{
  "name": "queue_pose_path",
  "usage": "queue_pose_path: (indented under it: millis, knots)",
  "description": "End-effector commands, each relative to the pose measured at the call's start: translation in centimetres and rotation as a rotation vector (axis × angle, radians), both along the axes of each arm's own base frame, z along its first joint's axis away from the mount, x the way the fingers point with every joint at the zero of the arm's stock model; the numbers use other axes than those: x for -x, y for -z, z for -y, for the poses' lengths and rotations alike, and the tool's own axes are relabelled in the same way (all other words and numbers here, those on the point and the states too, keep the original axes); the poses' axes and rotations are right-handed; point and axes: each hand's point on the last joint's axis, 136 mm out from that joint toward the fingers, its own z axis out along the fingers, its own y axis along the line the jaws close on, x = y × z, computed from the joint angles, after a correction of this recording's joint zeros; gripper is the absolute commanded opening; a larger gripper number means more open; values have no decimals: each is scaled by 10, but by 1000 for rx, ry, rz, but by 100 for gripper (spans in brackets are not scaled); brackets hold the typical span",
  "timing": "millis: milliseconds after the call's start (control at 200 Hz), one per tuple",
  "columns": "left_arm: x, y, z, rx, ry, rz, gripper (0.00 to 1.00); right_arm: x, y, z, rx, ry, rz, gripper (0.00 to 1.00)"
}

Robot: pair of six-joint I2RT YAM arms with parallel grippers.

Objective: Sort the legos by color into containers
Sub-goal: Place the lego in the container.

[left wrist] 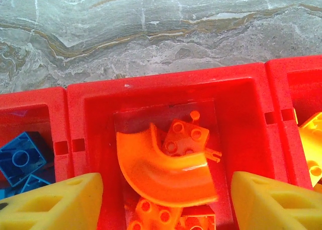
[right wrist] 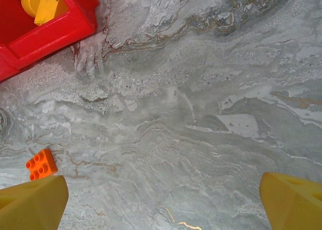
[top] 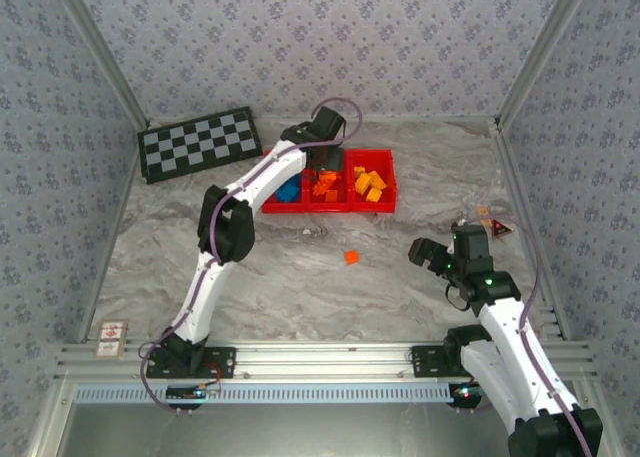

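Three joined red containers (top: 330, 209) stand at the back of the table. Blue legos (top: 288, 190) lie in the left bin, orange ones (top: 325, 185) in the middle, yellow ones (top: 370, 182) in the right. My left gripper (left wrist: 166, 200) hovers open over the middle bin (left wrist: 166, 81), directly above a curved orange piece (left wrist: 156, 167) that rests on other orange bricks; nothing is between its fingers. A blue brick (left wrist: 22, 157) shows in the neighbouring bin. One loose orange brick (top: 351, 257) lies on the table. My right gripper (right wrist: 163, 205) is open and empty, with that brick (right wrist: 41, 164) beside its left finger.
A black-and-white checkered board (top: 200, 143) lies at the back left. A small card (top: 112, 339) sits at the near left edge and a small triangular item (top: 495, 227) by the right wall. Patterned walls enclose the marble table.
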Motion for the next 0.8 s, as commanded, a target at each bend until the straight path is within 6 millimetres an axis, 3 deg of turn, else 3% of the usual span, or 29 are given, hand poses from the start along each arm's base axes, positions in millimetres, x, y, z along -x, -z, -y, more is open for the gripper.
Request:
queue_pose_path:
  millis: [0, 140, 245, 320, 405, 610, 795]
  knots:
    - [1, -50, -4, 30, 15, 79, 71, 3, -2, 1, -3, 8, -6, 100]
    - [15, -72, -7, 57, 49, 104, 78, 3, -2, 1, -3, 8, -7, 100]
    - [32, -87, -11, 97, 64, 145, 91, 3, -1, 1, -2, 8, -7, 100]
    - [50, -84, -16, 116, 77, 151, 99, 2, -1, 1, -4, 8, -5, 100]
    - [70, -85, -20, 149, 99, 153, 100, 1, 1, 1, -2, 7, -7, 100]
    - [126, -59, -26, 159, 122, 79, 100, -5, 1, -1, -2, 2, -10, 100]
    - [175, -19, -21, 136, 34, -33, 98, -11, 1, -5, -18, -6, -10, 100]
